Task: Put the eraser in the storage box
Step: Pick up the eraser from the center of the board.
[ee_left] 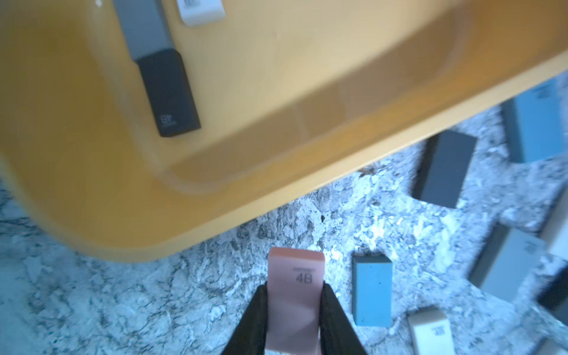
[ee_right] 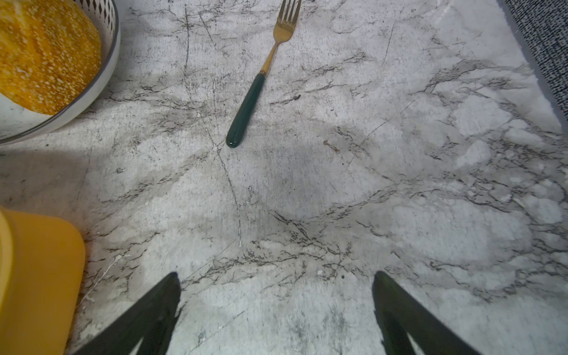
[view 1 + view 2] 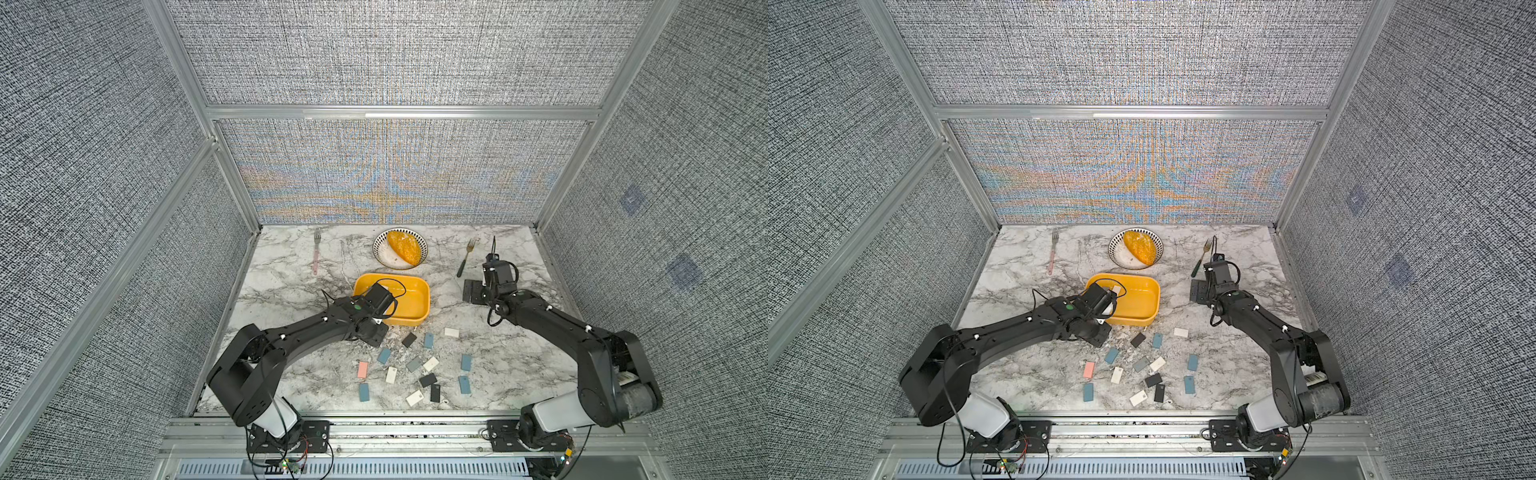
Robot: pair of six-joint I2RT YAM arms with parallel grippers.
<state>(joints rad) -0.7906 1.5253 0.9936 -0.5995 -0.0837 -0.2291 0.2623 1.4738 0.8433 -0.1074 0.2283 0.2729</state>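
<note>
At the near left corner of the shallow yellow plastic storage box (image 3: 409, 301), the left hand (image 1: 295, 285) is clamped on a pink rectangular eraser marked 4B (image 1: 293, 302), one finger against each long side. The eraser is outside the box, over the grey-veined marble surface (image 3: 291, 291), just short of the box's near wall. The wrist view is blurred, but the eraser is lifted clear of the surface. In both top views the fingers are hidden under the arm's wrist.

Inside the box: a black eraser (image 1: 169, 92) with a grey eraser (image 1: 144, 27) at its end, and a white eraser (image 1: 199, 12) beside them.

Loose erasers in blue, grey, black and white lie scattered nearer the robot than the box. A blue eraser (image 1: 372, 290) lies just beside the held one.

The right hand (image 2: 276, 274) hovers over bare marble to the right of the box, jaws spread wide, holding nothing. A green-handled gold fork (image 2: 261, 76) lies ahead of it. A round white patterned-rim plate (image 3: 380, 249) with a seeded bread loaf (image 3: 403, 248) sits behind the box. A pink-handled fork (image 3: 316, 253) lies far left.
</note>
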